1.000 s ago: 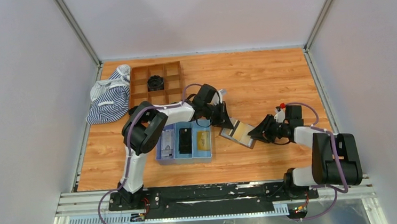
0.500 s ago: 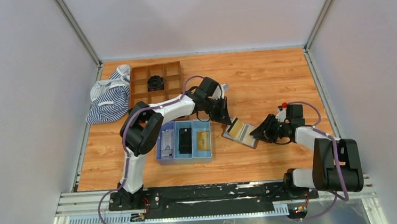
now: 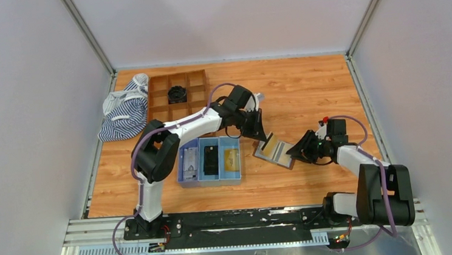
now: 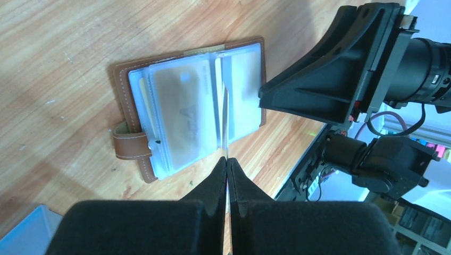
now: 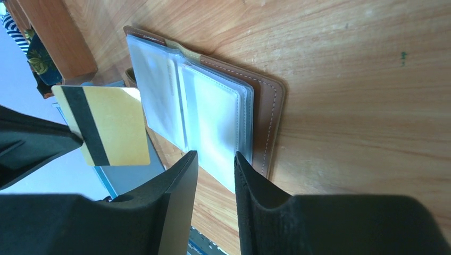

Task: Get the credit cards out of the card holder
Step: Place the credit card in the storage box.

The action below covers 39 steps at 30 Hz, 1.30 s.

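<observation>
The left gripper [image 4: 226, 162] is clamping its two black fingers fully together on a yellow credit card with a black magnetic stripe [image 5: 114, 125]. It is gripping the credit card by one long edge, and the whole card is showing outside the pockets. In the left wrist view the card is appearing edge-on as a thin line above the card holder. The small brown leather bi-fold card holder [image 4: 181, 114] is lying open and flat on the orange wooden table [image 3: 306, 91], between the two grippers and just right of the blue three-compartment plastic tray [image 3: 210, 180]. Its clear plastic sleeves are facing up and its strap tab is pointing away from the fold. The right gripper [image 5: 215, 155] is hovering at the right edge of the card holder with its fingers standing a narrow gap apart. The edge of a clear sleeve is showing in that gap, and whether the fingers are touching it cannot be told. A yellow item [image 3: 231, 159] is lying in the right compartment of the tray. A brown wooden grid box [image 3: 159, 96] and a blue-and-white striped cloth [image 3: 122, 114] are sitting at the far left of the table.
</observation>
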Available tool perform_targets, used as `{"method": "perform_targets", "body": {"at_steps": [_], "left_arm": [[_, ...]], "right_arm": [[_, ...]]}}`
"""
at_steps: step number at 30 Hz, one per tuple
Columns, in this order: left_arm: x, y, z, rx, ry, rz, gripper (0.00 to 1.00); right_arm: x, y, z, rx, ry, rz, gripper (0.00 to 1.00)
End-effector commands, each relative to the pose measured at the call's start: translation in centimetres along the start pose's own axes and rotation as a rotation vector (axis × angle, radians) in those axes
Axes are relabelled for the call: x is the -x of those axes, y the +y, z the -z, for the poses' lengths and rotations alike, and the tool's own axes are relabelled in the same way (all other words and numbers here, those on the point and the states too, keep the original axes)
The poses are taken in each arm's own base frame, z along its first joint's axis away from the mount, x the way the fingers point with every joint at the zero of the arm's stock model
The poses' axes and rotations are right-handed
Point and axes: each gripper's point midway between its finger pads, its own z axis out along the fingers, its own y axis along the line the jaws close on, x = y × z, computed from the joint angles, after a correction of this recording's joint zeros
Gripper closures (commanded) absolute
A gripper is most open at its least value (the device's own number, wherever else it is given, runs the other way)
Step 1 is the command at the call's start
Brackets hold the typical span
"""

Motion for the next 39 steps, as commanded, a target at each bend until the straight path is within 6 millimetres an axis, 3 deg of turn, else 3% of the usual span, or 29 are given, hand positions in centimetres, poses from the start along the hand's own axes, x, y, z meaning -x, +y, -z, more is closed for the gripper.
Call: {"method": "perform_targets", "body": {"at_steps": [1,16,25,34,39], "left_arm": [[0.8,-2.0,1.4,-0.010,-0.026,-0.038,1.00],[1.4,-5.2,6.3,-0.011,-0.085,-0.083,1.00],[0.4,-5.9,10.1,0.024,-0.122,-0.102,1.00],[-0.9,-3.4,14.4,0.137,-0.202,-0.064,1.00],[-2.0,-1.4,15.3,0.194,-0.201,-0.039,1.00]], "right_arm": [[0.2,-0.4,0.3,-0.041,-0.006,0.008,0.64],[0.1,-0.4,0.4,-0.039,-0.004,0.011,0.64],[0.0,-0.5,0.4,-0.042,-0.001,0.014,0.64],[-0.1,-0.6,0.3,-0.046,0.007,0.016,0.64],[-0.2,-0.7,0.3,-0.045,0.013,0.016,0.64]]}}
